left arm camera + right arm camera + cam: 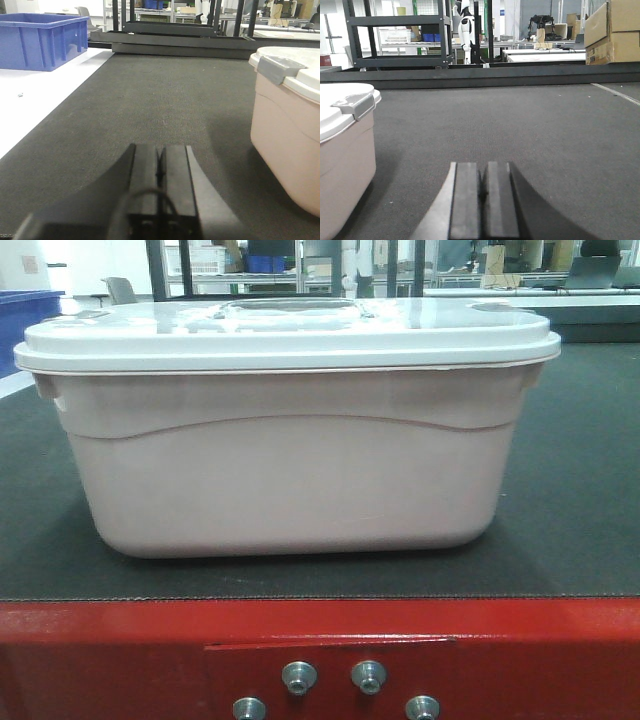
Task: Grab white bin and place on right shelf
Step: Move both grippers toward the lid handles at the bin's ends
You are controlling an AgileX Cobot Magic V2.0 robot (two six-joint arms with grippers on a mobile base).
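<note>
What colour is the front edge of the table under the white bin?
The table's front edge is red; the exterior front-facing view shows it best.

a dark mat (590,490) is covering the table (100,635), and four metal bolts (299,677) are showing in its red front edge. a blue open bin (40,40) is sitting on a white surface (30,105) that is running along the mat's left side. low black frames (175,45) are stretching across the mat's far end. further back, a black shelving rack (395,40) is standing with a white humanoid figure (465,25) just beside it, and cardboard boxes (612,30) are sitting stacked at the right.
</note>
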